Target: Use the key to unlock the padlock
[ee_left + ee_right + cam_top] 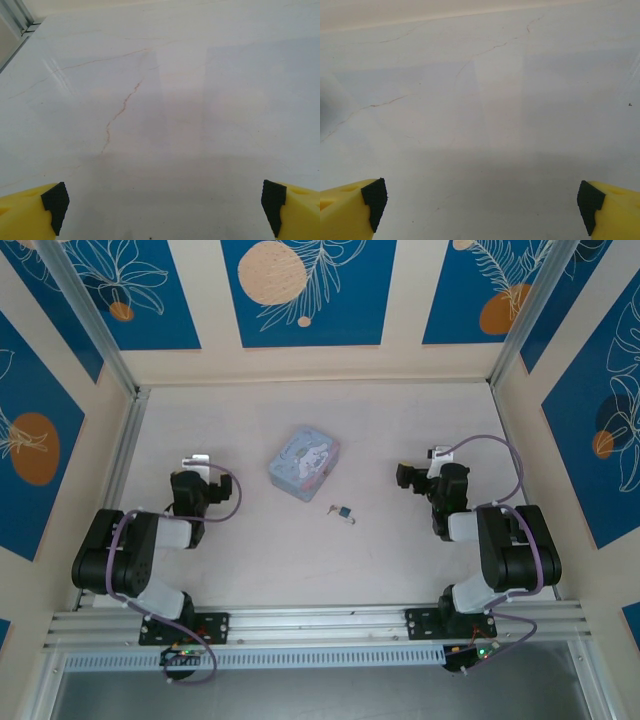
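The padlock [343,512], a tiny dark and silvery lump, lies on the pale table just below the tin. The key [330,508] is a thin dark sliver right beside its left side; it is too small to tell whether they touch. My left gripper [200,480] hovers well to the left of them, my right gripper [440,485] well to the right. In the left wrist view the left gripper [162,205] stands open, its yellow fingertips [30,212] wide apart over bare table. The right gripper [481,202] is equally open, fingertips [612,210] at the frame's corners, nothing between them.
A pastel-blue rectangular tin [303,462] with a white cartoon figure lies tilted at the table's centre, just behind the padlock. Walls with blue panels enclose the table; an aluminium rail [320,620] runs along the near edge by the arm bases.
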Robot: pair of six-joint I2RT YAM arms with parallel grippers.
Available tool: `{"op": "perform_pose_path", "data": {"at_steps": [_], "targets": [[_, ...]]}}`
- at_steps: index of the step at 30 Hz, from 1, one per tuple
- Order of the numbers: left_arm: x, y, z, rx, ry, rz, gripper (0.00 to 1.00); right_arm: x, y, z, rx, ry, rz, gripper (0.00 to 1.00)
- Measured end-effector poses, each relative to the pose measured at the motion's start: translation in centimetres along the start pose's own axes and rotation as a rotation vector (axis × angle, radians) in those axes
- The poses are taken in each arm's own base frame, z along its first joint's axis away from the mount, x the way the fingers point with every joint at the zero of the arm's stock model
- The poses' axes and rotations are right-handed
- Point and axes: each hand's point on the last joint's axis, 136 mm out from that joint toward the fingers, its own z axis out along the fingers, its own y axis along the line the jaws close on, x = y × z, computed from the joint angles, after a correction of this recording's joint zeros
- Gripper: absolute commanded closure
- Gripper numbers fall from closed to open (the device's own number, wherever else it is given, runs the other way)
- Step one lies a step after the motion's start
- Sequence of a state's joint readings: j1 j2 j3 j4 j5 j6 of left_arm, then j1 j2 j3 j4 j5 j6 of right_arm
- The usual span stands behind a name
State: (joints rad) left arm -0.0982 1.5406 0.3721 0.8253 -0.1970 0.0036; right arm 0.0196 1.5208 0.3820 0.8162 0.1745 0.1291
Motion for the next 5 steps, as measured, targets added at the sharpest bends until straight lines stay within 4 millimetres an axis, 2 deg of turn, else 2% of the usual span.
{"op": "perform_pose_path", "data": {"at_steps": [5], "targets": [[-0.08, -0.09, 0.01, 0.005, -0.002, 0.000, 0.00, -0.30, -0.21, 0.10, 0.003, -0.005, 0.003, 0.01]]}}
